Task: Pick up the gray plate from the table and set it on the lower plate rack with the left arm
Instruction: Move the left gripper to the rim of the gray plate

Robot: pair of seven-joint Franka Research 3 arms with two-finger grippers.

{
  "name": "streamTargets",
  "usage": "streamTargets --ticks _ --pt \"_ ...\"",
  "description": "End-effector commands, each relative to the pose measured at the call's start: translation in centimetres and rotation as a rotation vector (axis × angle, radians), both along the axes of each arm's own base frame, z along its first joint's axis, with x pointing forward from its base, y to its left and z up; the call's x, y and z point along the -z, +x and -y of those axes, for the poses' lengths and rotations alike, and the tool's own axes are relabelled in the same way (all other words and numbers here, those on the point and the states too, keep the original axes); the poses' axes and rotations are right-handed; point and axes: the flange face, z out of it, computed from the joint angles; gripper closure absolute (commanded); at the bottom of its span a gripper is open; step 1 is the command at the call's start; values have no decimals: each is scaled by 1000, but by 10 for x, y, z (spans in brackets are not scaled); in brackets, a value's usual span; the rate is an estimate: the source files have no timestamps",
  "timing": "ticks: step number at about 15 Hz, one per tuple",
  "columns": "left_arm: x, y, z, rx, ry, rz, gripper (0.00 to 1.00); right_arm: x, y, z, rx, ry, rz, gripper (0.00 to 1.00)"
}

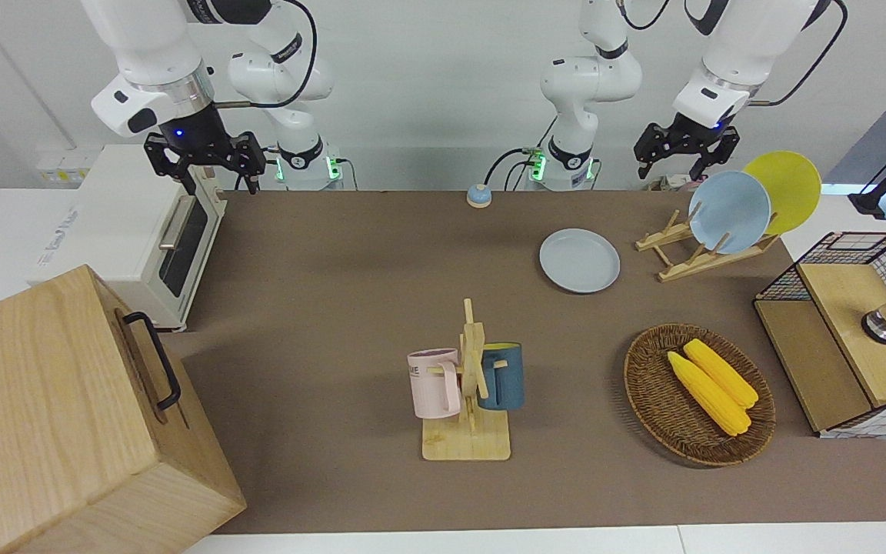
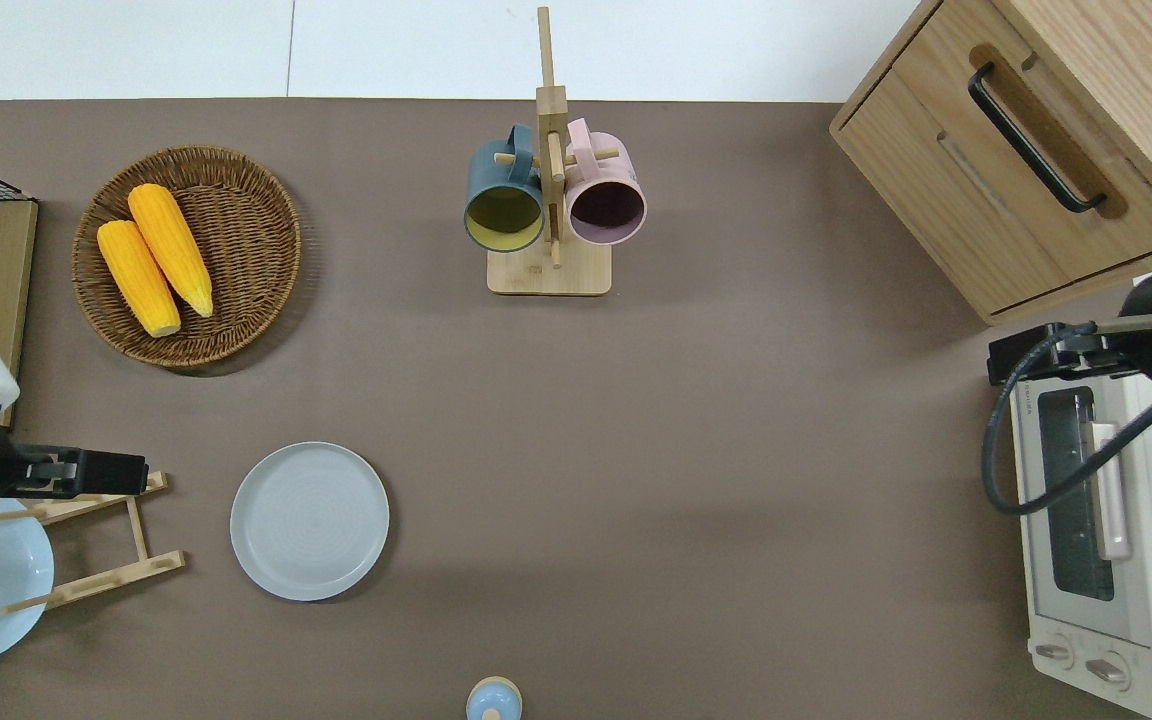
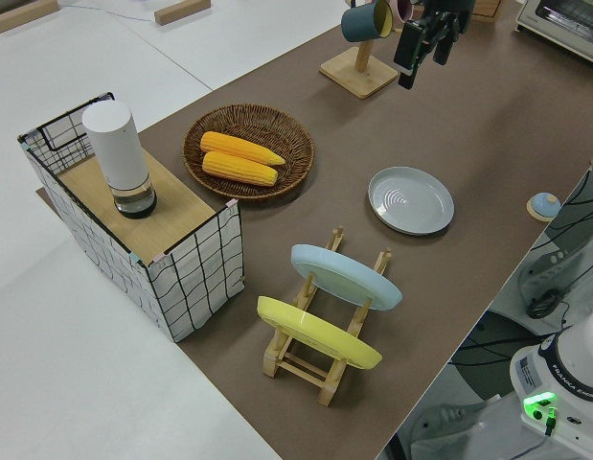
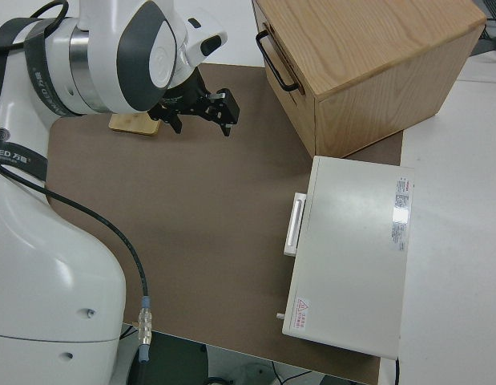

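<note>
So far nothing of the task is showing as done: the gray plate (image 1: 580, 260) is lying flat on the table (image 1: 351, 308), untouched, and no gripper is holding anything. The left gripper (image 1: 685, 145) is hanging in the air with its fingers apart and empty, over the lower plate rack (image 2: 96, 535), and the gray plate is lying just beside that rack, toward the right arm's end of the table from the gripper. The rack is already carrying a sky-blue plate (image 1: 729, 211) and a yellow plate (image 1: 785, 191), both leaning in the slots, and the slots nearest the gray plate are looking free. The right arm is parked, its gripper (image 1: 204, 158) standing open. What is left, in my judgement, is everything: reaching, grasping the rim, lifting, and setting the plate in a free slot.
</note>
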Motion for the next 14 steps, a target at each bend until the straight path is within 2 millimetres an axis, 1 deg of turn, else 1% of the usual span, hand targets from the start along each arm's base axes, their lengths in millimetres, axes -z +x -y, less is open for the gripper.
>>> streamTargets --ticks 1,14 --pt "0 4 2 2 -10 -6 0 -3 0 -1 3 3 4 17" --pt "1 4 1 9 -9 -7 5 -3 0 -1 2 3 5 17"
